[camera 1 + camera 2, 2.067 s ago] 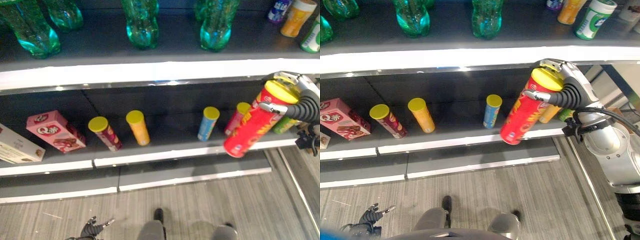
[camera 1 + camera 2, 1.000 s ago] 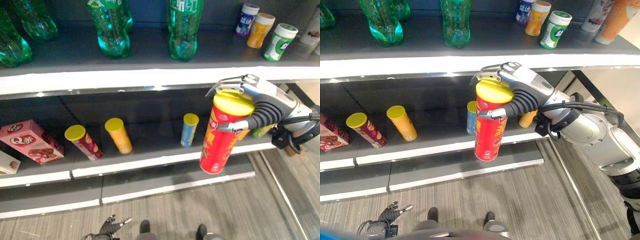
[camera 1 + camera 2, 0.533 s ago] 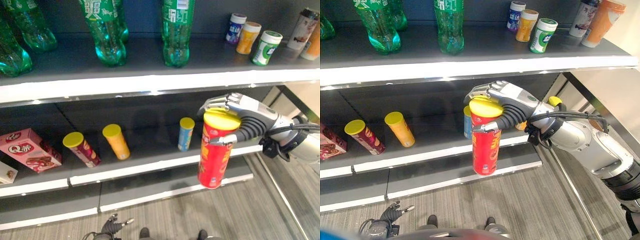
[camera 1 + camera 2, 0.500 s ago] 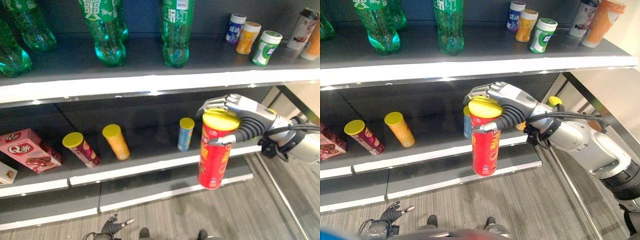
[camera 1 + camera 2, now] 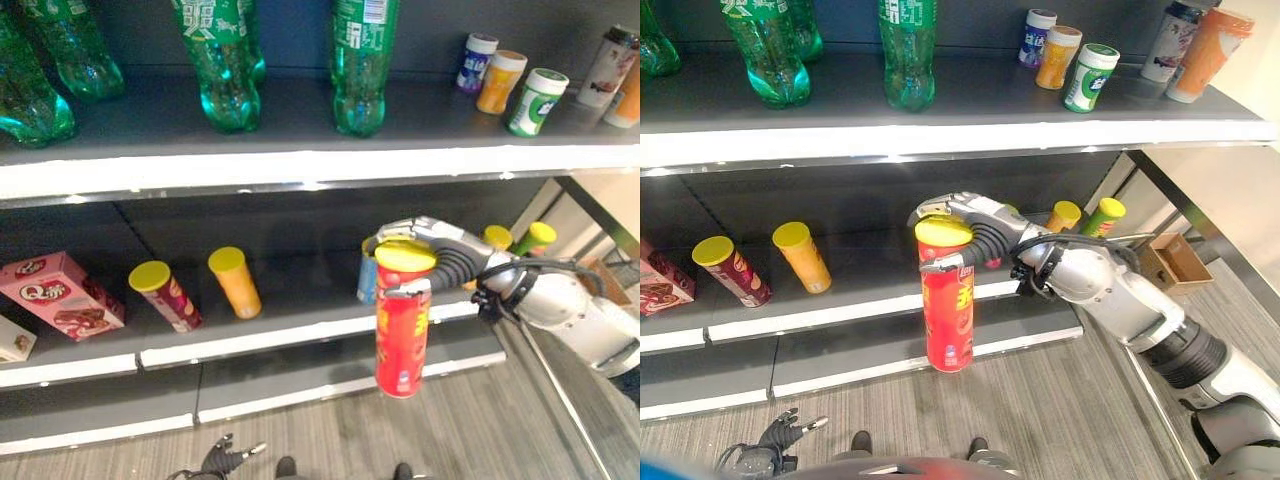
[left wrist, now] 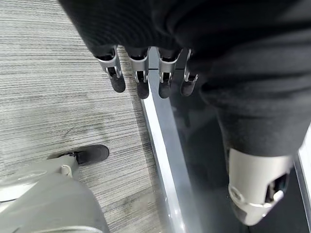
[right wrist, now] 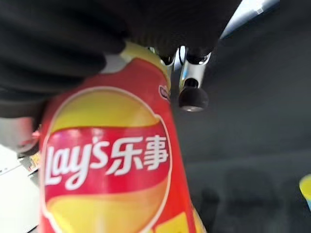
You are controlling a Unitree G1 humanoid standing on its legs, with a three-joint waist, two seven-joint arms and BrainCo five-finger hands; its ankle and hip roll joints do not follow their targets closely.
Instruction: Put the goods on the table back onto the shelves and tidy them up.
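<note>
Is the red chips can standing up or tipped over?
Standing up, but in the air. The right hand grips the red chips can near its yellow lid, bottom pointing at the floor.

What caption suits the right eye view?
Right robot hand holds a red chip can upright before the lower shelf.

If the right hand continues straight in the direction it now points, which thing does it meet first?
The right hand, curled round the red can, points toward the robot's left along the lower shelf. Probably the blue can comes first, though depth is unclear and the hand may pass in front of it.
</note>
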